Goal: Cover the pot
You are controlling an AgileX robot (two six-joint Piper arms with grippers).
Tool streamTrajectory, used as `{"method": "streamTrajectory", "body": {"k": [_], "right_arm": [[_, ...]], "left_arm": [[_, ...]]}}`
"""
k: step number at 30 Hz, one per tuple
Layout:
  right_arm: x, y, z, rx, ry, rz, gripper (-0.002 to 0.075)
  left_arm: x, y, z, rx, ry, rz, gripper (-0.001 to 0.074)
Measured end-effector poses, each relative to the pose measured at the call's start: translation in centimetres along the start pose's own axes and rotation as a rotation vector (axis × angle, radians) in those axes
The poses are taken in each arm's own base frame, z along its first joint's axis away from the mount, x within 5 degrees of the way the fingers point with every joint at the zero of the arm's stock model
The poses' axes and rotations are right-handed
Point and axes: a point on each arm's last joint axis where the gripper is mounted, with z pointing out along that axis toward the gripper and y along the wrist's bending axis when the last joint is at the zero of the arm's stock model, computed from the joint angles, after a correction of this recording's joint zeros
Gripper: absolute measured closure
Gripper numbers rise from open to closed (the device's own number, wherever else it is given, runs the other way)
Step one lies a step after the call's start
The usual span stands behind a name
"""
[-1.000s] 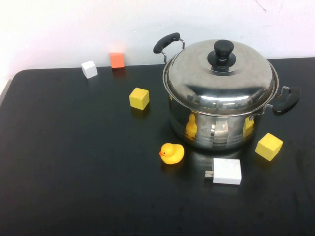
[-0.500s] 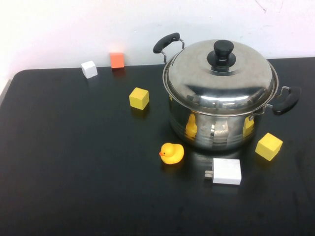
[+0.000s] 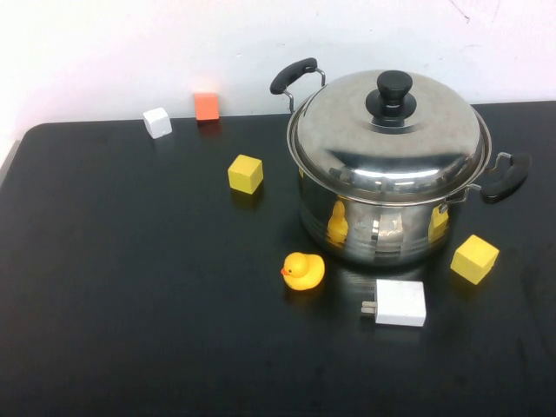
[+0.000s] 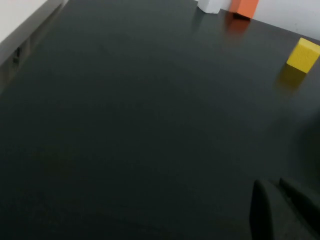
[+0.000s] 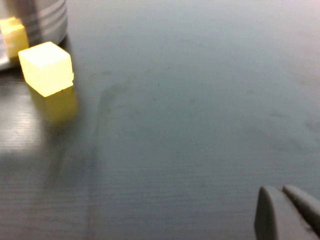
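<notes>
The domed steel lid (image 3: 389,135), rigid, slick, best taken by its black knob (image 3: 393,93), already caps the pot (image 3: 382,217); left gripper (image 4: 280,210) and right gripper (image 5: 285,212) sit parked, fingers clenched

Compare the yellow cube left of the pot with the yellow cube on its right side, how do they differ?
The left yellow cube stands apart from the pot, farther back on the table; the right yellow cube sits nearer the front, close to the pot below its right handle. The right one also lies near the white charger. Both look alike in colour and size. The left claw and right claw are off to the sides.
</notes>
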Motion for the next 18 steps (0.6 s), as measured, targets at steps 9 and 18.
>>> {"method": "streamTrajectory", "body": {"k": [9, 18], "right_arm": [[0.0, 0.0, 0.0, 0.0, 0.0, 0.0, 0.0728], [0.0, 0.0, 0.0, 0.0, 0.0, 0.0, 0.0728]], "left_arm": [[0.03, -0.03, 0.0, 0.003, 0.003, 0.003, 0.0736], [0.06, -0.01, 0.0, 0.002, 0.007, 0.089, 0.0736]]}}
